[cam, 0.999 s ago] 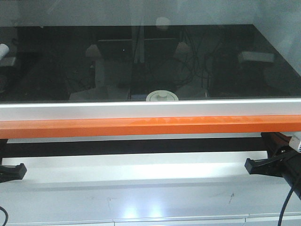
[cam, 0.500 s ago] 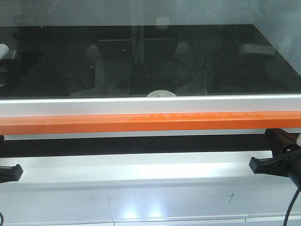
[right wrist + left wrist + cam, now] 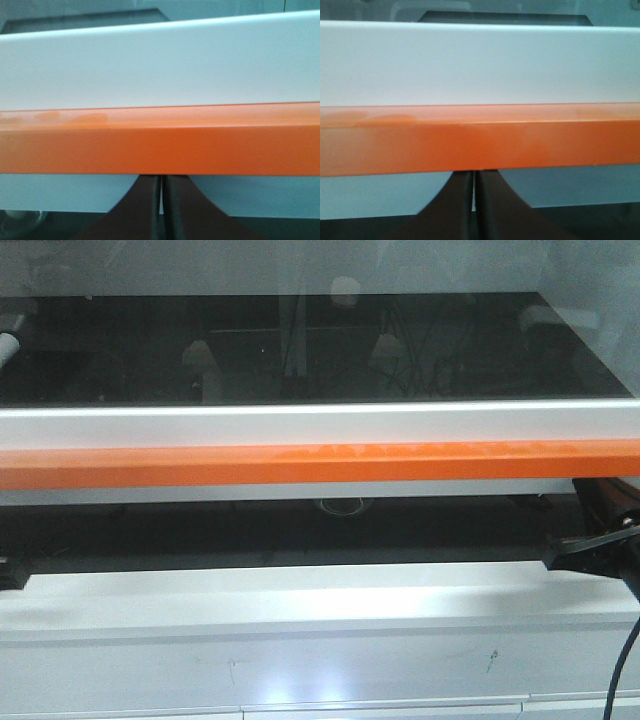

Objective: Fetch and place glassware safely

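Note:
Only the bottom of the glassware (image 3: pixel 343 506) shows, its clear base peeking out in the dark gap just below the sash's orange bar (image 3: pixel 320 464). A glassy edge at the bottom left of the right wrist view may be the same jar (image 3: pixel 20 220). My left gripper (image 3: pixel 473 172) is shut, its tips up against the underside of the orange bar (image 3: pixel 480 140). The right gripper (image 3: pixel 161 176) is also shut, and its tips meet the bar's (image 3: pixel 160 147) underside too. In the front view the right gripper (image 3: pixel 590 555) sits at the far right and the left gripper (image 3: pixel 8 575) is barely in frame.
A glass sash with a white frame (image 3: pixel 320 425) and the orange bar spans the whole width. Behind it lies a dark work surface (image 3: pixel 320 340). A white ledge (image 3: pixel 300 605) runs along the front, below the opening.
The sash and its orange bar have risen, and both grippers have moved up with it. The jar, earlier seen through the glass above the frame, now shows below the bar.

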